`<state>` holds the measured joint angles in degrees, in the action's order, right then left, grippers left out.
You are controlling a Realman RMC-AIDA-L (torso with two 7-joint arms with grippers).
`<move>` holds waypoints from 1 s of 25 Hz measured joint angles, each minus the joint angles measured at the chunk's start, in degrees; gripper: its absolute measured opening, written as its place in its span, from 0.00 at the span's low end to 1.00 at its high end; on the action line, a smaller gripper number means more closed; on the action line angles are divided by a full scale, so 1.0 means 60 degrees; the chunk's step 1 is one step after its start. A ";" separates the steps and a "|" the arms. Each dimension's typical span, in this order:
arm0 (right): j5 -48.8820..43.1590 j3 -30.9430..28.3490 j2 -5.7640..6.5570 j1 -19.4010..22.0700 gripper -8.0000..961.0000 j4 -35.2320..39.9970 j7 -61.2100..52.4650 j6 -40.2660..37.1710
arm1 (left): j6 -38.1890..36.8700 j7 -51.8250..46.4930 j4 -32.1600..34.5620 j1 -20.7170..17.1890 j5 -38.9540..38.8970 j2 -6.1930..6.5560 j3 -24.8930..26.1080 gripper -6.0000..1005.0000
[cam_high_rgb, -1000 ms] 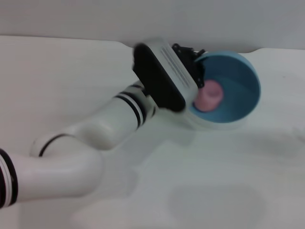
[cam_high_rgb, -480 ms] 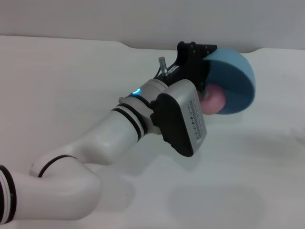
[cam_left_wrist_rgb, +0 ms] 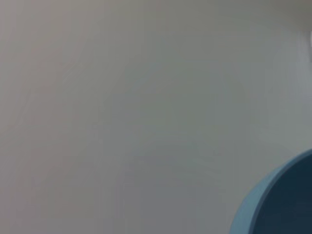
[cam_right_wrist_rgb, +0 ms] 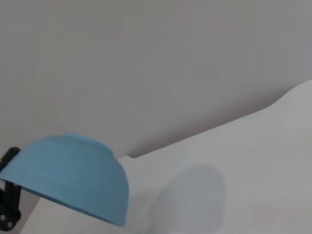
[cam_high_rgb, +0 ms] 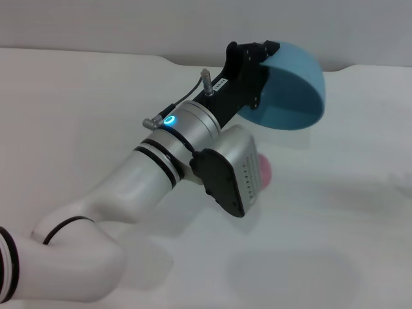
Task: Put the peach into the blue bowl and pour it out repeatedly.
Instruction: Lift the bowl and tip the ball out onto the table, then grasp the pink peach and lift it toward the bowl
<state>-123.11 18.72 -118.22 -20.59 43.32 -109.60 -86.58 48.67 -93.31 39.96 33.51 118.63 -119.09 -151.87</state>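
In the head view the blue bowl point(cam_high_rgb: 290, 90) hangs in the air, tipped over with its opening facing down toward the table. My left gripper point(cam_high_rgb: 265, 53) is shut on its rim at the far side. The peach point(cam_high_rgb: 264, 172) lies on the white table below the bowl, mostly hidden behind my left wrist housing. A piece of the bowl's rim point(cam_left_wrist_rgb: 273, 207) shows in the left wrist view. The right wrist view shows the overturned bowl point(cam_right_wrist_rgb: 68, 175) from the side, with the left gripper point(cam_right_wrist_rgb: 7, 204) at its edge. My right gripper is out of view.
The white table point(cam_high_rgb: 335, 244) spreads in front of the arm, with its far edge point(cam_high_rgb: 360, 67) just behind the bowl against a grey wall. My left arm point(cam_high_rgb: 129, 193) crosses the table's left half.
The left wrist has rolled over and lifted the bowl from tilted to upside down. The peach has dropped out of the bowl onto the table.
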 joint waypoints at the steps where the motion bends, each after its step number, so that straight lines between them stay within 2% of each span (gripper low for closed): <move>1: 0.0001 0.0001 0.0000 -0.0008 0.63 -0.0011 -0.0001 -0.0009 | -0.0002 0.0003 -0.0041 0.0019 0.0001 0.0000 -0.0019 0.00; 6: 0.0006 0.0086 0.0000 -0.0046 0.64 -0.0018 0.0017 -0.0023 | -0.0173 -0.0946 0.0205 0.0070 -0.0664 0.0000 0.0266 0.00; 8: 0.0009 0.0113 0.0000 -0.0076 0.64 -0.0018 0.0052 -0.0025 | -0.0614 -0.1841 0.0351 0.0124 -0.1099 -0.0002 0.0858 0.00; 9: 0.0009 0.0119 0.0000 -0.0101 0.64 -0.0018 0.0063 -0.0009 | -0.1242 -0.2730 0.0476 0.0152 -0.1366 0.0005 0.1645 0.00; 10: 0.0011 0.0127 0.0000 -0.0132 0.64 -0.0018 0.0069 0.0003 | -0.1242 -0.2730 0.0476 0.0152 -0.1366 0.0005 0.1645 0.00; 15: 0.0012 0.0210 0.0001 -0.0400 0.65 -0.0013 0.0116 0.0030 | -0.4714 -0.4402 0.1010 0.0122 -0.2029 0.0095 0.4825 0.00; 20: 0.0012 0.0768 0.0000 -0.0995 0.65 -0.0139 0.0719 0.0059 | -1.0249 -0.4605 0.0886 0.0309 -0.2444 0.0157 0.8891 0.00; 22: -0.0003 0.1169 -0.0001 -0.1350 0.65 -0.0301 0.1056 0.0115 | -1.2030 -0.4690 0.0752 0.0371 -0.2408 0.0217 1.0337 0.00; 24: -0.0046 0.1791 0.0001 -0.1689 0.66 -0.0381 0.1369 0.0198 | -1.3167 -0.4733 0.0719 0.0347 -0.2315 0.0263 1.1249 0.00; 25: -0.0073 0.2699 0.0002 -0.2029 0.66 -0.0392 0.1590 0.0456 | -1.3890 -0.4776 0.0721 0.0295 -0.2158 0.0308 1.1805 0.00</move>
<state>-123.55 34.91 -118.20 -32.77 40.97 -100.06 -83.84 -34.67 -121.97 44.28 35.27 105.68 -117.24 -81.04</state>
